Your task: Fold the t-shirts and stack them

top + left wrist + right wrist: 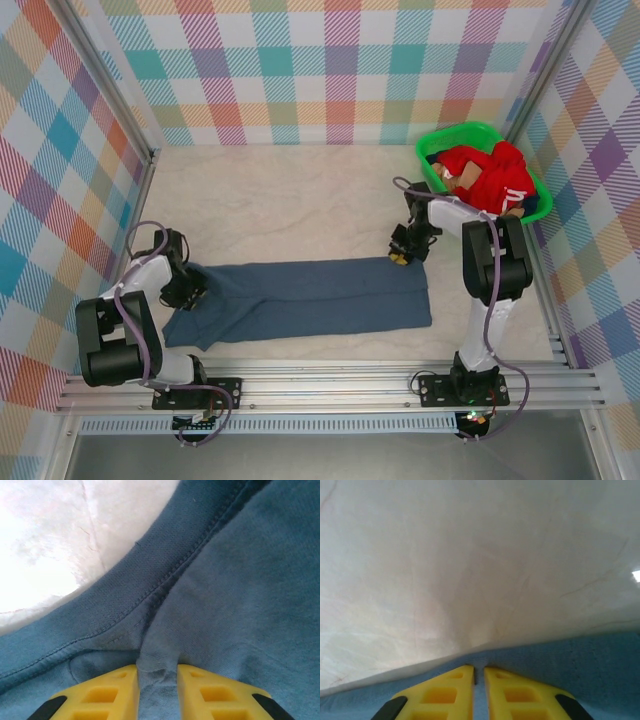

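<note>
I am mid-fold on the slate-blue t-shirt (310,298), which lies as a long band across the near half of the table (280,200) — my left gripper (157,672) pinches a ridge of cloth beside a stitched seam at its left end, my right gripper (479,672) nips its far edge at the right end. Next, I judge, both must lift and carry together, or the fold skews. The cloth looks soft, plain, mostly flat.

Lab test cell: plaid walls (340,60), alu rails (330,385)
</note>
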Controlling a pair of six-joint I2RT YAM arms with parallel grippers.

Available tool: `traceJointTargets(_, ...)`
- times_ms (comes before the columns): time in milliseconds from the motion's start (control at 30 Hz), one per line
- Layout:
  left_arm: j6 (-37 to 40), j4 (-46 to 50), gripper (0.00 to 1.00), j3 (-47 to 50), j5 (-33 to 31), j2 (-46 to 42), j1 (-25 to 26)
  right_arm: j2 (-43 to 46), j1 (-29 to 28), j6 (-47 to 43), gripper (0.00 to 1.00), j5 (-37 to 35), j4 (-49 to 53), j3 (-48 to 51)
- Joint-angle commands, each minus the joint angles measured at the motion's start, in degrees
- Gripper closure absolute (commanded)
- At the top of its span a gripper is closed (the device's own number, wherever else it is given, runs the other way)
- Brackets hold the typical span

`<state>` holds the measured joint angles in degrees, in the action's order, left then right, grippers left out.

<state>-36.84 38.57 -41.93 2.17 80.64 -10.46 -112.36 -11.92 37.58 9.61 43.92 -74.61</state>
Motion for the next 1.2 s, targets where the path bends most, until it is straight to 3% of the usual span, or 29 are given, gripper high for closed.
traceJointTargets(0,-1.81,-0.23,0.74,-1.48,1.62,0.57,1.82,-3.75,2.18,-1.33,0.88,-8.18,4.62,-2.11)
traceJointTargets(333,-2.65,-3.16,0.71,-3.65,6.97,0.79,8.50,-6.66,7.09,-3.63,0.89,-12.75,6.67,-8.50)
traceJointTargets(500,-1.36,-2.07,0.71,-2.85,8.53,-1.02,12.15,-3.31,6.72,-6.31,0.83,-9.64,3.91,-9.11)
traceJointTargets(833,1.11,3.63,0.71,-0.61,4.37,-4.53,14.66,3.93,3.70,-6.69,0.77,-5.94,5.40,-9.47)
traceJointTargets(1167,4.08,-3.99,0.71,-0.07,0.79,0.08,14.86,8.71,1.46,-6.16,0.76,-2.60,4.68,-6.46)
